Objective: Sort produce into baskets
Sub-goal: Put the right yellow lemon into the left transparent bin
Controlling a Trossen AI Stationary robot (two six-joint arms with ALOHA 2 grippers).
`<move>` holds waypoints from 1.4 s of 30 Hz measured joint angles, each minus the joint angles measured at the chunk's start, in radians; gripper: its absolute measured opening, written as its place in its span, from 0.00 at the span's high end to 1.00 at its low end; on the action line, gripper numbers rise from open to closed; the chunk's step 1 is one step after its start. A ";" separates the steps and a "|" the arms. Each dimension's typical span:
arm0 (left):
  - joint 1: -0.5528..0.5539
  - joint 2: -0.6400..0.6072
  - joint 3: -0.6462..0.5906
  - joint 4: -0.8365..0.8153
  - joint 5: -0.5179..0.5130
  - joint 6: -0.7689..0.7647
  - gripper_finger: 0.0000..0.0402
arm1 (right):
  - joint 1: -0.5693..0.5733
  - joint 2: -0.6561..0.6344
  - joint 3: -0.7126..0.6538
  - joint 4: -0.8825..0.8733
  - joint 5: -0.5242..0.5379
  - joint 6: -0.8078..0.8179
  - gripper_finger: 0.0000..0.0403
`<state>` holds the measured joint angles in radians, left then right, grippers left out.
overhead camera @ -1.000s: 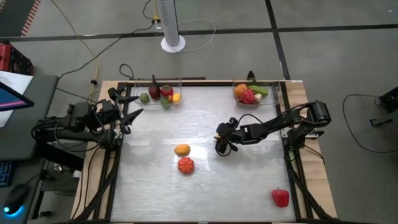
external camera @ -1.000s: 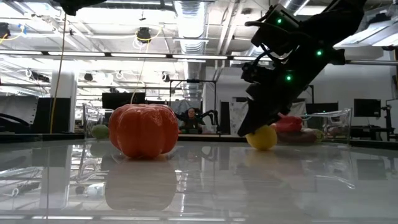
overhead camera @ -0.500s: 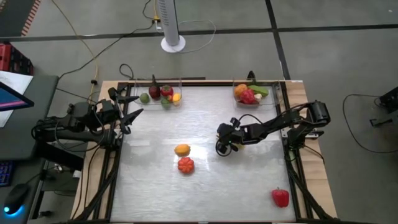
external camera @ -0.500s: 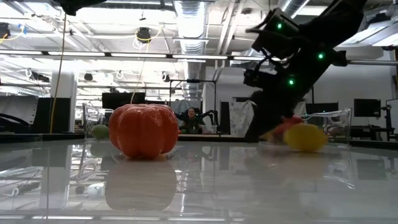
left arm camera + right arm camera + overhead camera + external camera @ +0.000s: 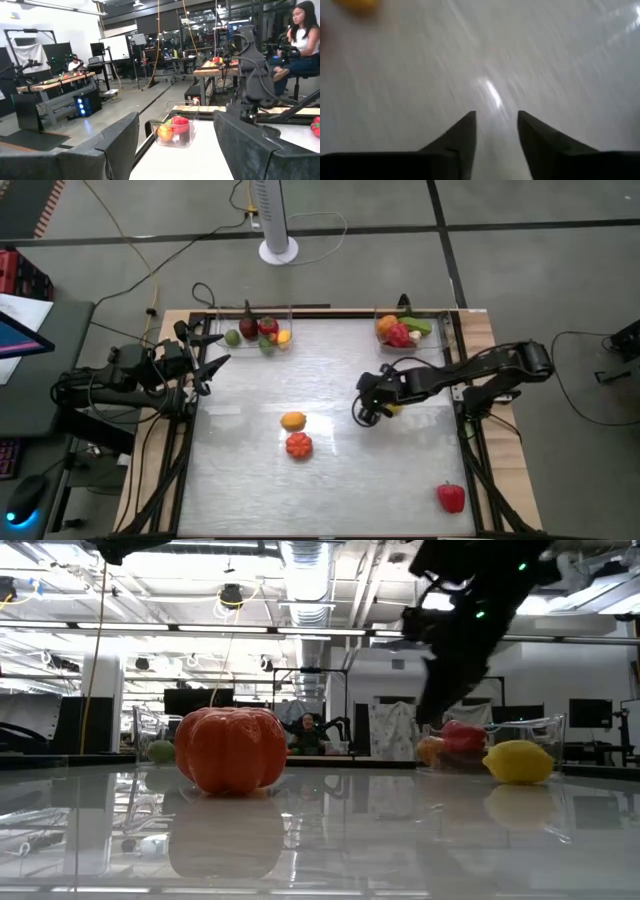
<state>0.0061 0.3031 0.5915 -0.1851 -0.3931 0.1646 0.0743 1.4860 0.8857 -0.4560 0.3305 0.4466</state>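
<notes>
You're in a robotics lab: workbenches (image 5: 60, 80), a whiteboard (image 5: 116, 47), ceiling strip lights (image 5: 230, 632), and a seated person (image 5: 300, 40) nearby.

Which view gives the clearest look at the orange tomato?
The low view: the orange tomato sits close and large, ribs visible. The high view shows it small, mid-table, beside the lemon. The right wrist view shows only a blurred bit of it.

left arm: parked at 9 o'clock edge of surface | left claw (image 5: 207, 350): fingers spread, empty | right arm: reaching in from 3 o'clock | right claw (image 5: 366, 411): near centre, fingers slightly parted, empty
</notes>
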 joint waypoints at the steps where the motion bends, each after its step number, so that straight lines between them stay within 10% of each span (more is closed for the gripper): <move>1: 0.000 0.000 0.000 0.000 0.000 0.000 0.39 | 0.006 -0.019 0.002 -0.048 -0.011 0.018 0.52; 10: 0.000 0.000 0.000 0.001 0.001 -0.005 0.39 | 0.089 -0.082 -0.021 -0.291 -0.013 0.174 0.12; 16: 0.000 0.000 0.000 -0.004 0.001 -0.019 0.39 | 0.087 -0.082 -0.107 -0.287 0.007 0.268 0.05; 42: 0.000 0.000 0.000 -0.004 0.002 -0.023 0.39 | 0.080 -0.071 -0.235 0.002 0.118 0.204 0.45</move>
<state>0.0059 0.3031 0.5915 -0.1887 -0.3916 0.1421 0.1539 1.4151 0.6507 -0.4540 0.4487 0.6507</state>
